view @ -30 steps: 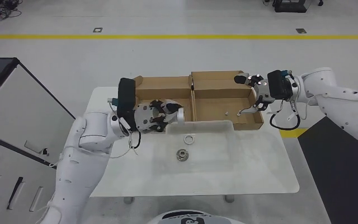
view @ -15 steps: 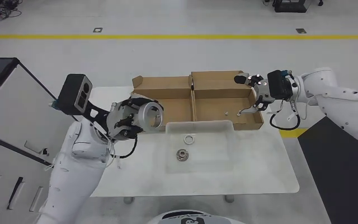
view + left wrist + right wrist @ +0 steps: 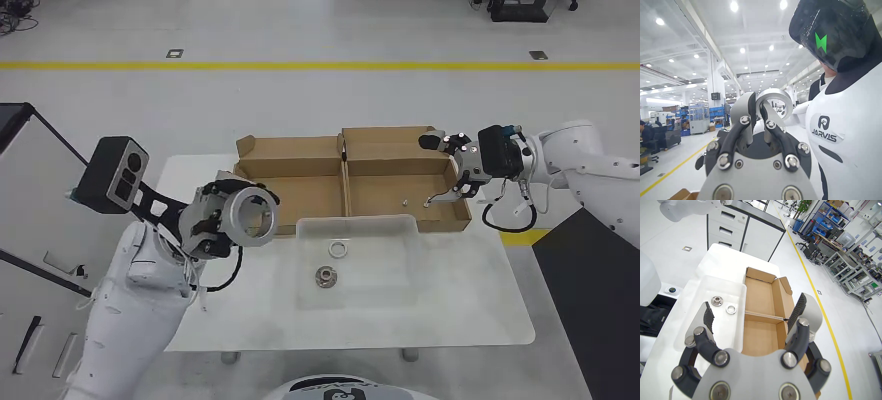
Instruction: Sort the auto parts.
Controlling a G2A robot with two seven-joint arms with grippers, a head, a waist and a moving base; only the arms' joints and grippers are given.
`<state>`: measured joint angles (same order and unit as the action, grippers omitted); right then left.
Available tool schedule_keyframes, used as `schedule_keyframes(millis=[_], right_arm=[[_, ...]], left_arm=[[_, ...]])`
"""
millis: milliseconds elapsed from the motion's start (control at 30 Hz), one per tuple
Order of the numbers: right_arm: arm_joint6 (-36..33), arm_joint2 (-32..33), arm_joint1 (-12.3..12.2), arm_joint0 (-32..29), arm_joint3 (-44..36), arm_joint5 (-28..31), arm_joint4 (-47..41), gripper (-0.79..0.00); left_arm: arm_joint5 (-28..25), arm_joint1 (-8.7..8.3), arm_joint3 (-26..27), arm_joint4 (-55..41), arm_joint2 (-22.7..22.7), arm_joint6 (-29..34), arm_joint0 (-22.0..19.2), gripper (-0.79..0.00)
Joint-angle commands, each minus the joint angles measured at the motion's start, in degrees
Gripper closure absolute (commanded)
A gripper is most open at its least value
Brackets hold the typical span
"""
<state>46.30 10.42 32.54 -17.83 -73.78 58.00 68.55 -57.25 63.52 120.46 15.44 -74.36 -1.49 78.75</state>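
Pinching the big ring [image 3: 773, 92] by its wall, the L claw [image 3: 757, 108] has one finger through the bore and the other pad on the outside face, so it's clamped on metal, not spread. From the top, big ring [image 3: 250, 215] & L claw [image 3: 230, 218] hang above the table [image 3: 450, 320] at approx 9 o'clock of the tray [image 3: 355, 222], just off the 7 o'clock corner of the L box [image 3: 290, 172]. R claw [image 3: 755, 302] is spread wide w/ nothing between its ribbed pads, parked at the 3 o'clock end of the R box [image 3: 390, 180]. Two parts lie in the tray: a small ring [image 3: 338, 248] and, at its 7 o'clock, a hub [image 3: 324, 276] w/ a flange. Handling, my read: big ring looks like machined metal, so stiff, not fragile, prob. hefty for its size, and smooth enough to slip. A one-side wall pinch lets it pivot, so a firm squeeze and slow wrist moves suit it. Small ring prob. wants the same bore-and-wall grip. Hub is best taken by its raised collar, since the flange sits flat. Writing: no label, stamp or print to make out on big ring, small parts, tray or boxes.
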Motion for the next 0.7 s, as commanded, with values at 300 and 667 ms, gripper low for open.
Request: schedule_keyframes(millis=[300, 667], right_arm=[[0.00, 0.00, 0.00, 0.00, 0.00, 0.00, 0.00, -0.785], [0.00, 0.00, 0.00, 0.00, 0.00, 0.00, 0.00, -0.785]], left_arm=[[-0.76, -0.16, 3.45, -11.31, 1.13, -1.16, 5.48, 0.000], [-0.76, -0.73, 0.33, -7.26, -3.83, 5.09, 6.74, 0.000]])
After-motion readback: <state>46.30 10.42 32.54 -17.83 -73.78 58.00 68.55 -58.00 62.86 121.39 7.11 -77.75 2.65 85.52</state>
